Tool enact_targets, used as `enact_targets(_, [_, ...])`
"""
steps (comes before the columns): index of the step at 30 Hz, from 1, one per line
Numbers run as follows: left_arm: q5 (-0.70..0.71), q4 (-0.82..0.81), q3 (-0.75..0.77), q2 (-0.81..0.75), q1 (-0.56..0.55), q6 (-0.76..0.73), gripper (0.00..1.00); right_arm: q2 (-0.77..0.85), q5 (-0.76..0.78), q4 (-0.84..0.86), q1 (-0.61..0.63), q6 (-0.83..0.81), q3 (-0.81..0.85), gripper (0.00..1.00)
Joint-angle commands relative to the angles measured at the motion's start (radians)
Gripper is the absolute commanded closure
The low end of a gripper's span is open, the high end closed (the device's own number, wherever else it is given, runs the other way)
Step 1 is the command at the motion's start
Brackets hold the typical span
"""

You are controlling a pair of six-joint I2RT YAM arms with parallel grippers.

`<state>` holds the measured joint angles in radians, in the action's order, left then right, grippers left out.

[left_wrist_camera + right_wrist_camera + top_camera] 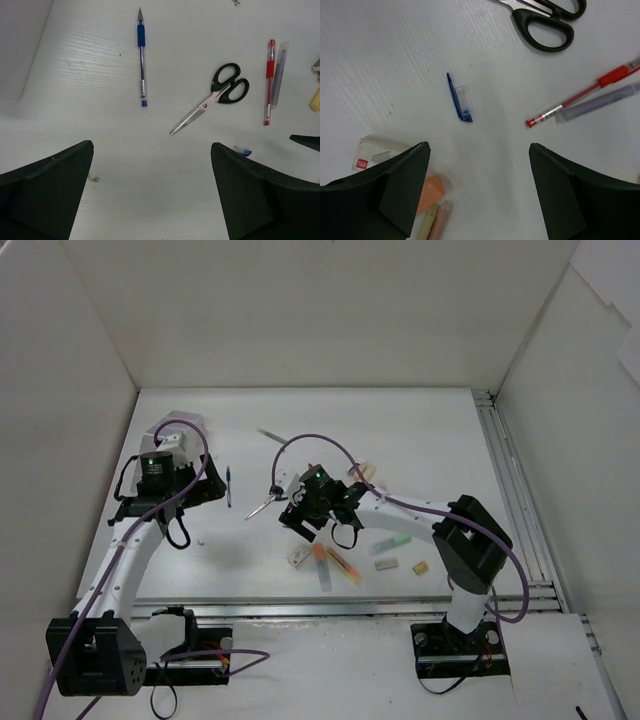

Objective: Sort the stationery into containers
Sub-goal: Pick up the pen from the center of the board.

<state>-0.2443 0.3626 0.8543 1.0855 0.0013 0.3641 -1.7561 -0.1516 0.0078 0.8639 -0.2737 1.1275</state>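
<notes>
Right gripper (479, 150) jaws apart, gripping nothing; blue pen cap (460, 97) just above, left of centre; probably an eraser (377, 152) lower left. Left gripper (152, 147) spread wide, empty; scissors (220, 95) upper right of frame.

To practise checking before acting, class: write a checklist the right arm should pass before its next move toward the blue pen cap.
1. Right claw open, empty: ok.
2. Blue pen cap lies ahead, within the claw's span: ok.
3. Cap clear of scissors and red pen: ok.
4. Left claw open, empty: ok.
5. Organiser compartments free: cannot tell, left arm covers it.
</notes>
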Motion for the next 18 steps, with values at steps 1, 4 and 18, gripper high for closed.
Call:
enact_targets(1, [0.02,-0.039,0.032,0.031,0.006,-0.004,0.0,-0.043,-0.054,0.017,0.014,-0.048,0.086,0.23])
enact_targets(4, [0.022,-0.037,0.051,0.068,0.006,-0.01,0.0,-0.091,-0.068,0.009,0.012,-0.061,0.124,0.3])
enact_targets(18, [0.025,-0.044,0.117,0.195,0.006,-0.03,0.0,-0.201,-0.141,0.0,-0.005,-0.039,0.184,0.48])
